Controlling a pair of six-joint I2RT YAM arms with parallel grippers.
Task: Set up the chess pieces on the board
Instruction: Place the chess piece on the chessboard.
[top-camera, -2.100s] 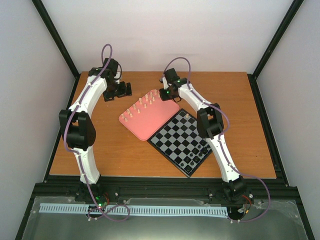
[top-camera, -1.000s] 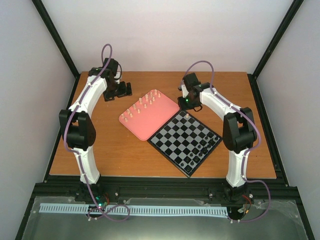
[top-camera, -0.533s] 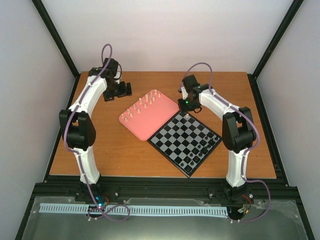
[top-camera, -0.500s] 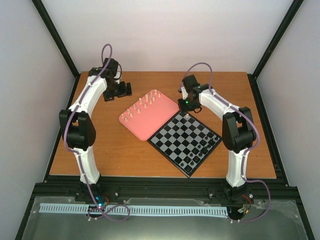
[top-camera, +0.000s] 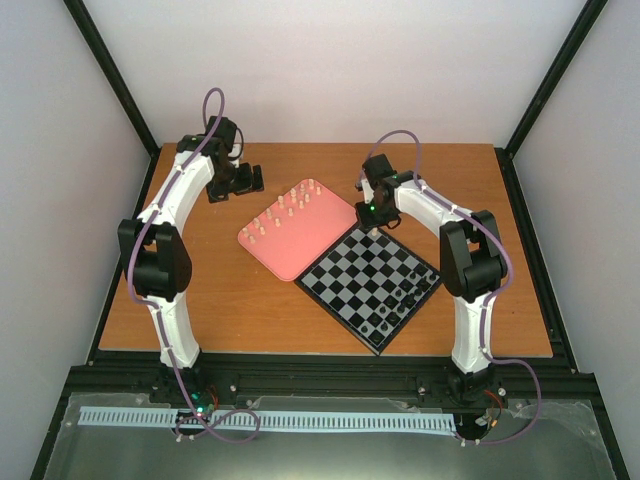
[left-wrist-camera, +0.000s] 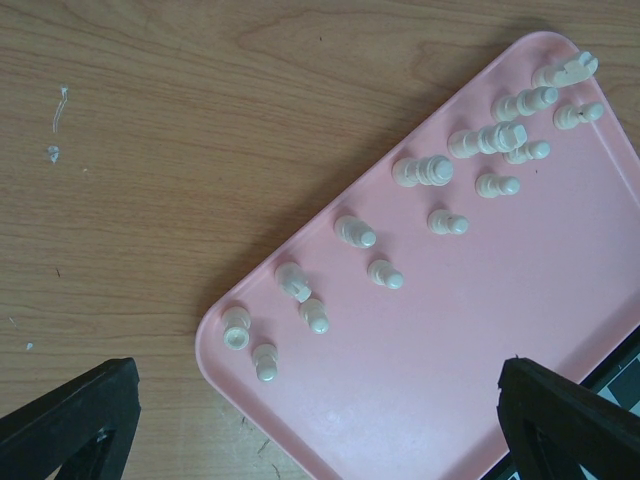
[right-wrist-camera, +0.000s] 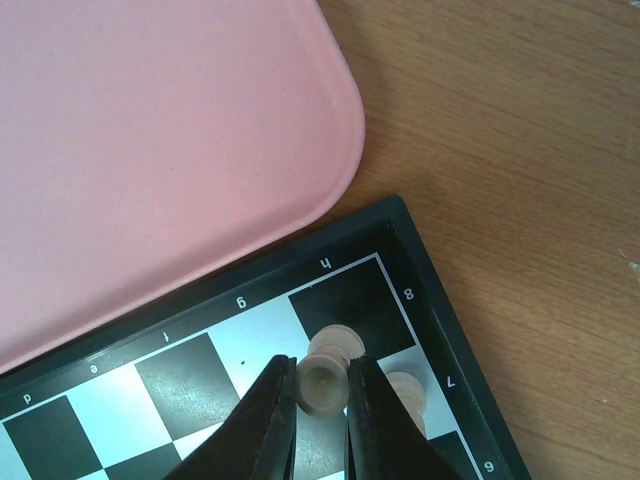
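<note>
- One piece (right-wrist-camera: 322, 388) is pinched in the closed right gripper (right-wrist-camera: 321, 368), over the board's (right-wrist-camera: 345, 300) far corner, the corner next to the tray (right-wrist-camera: 150, 150).
- One more cream piece stands at that corner. It is just beside the held piece toward the board's edge. I cannot tell whether the held piece touches it.
- The step in hand looks like seating this piece on its square. It should go straight down and stay vertical, so the fingers miss the neighbour.
- Centre it on a single square before letting go; the views do not show whether its foot has reached the board yet.
- Part the fingers only slightly, then lift straight up. A sideways pull would probably topple pieces this small.
- The left gripper (left-wrist-camera: 318, 365) is wide open and empty by the tray's left corner, toward the table's (left-wrist-camera: 150, 150) far edge. The remaining pieces (left-wrist-camera: 423, 170) stand on the tray in rows.
</note>
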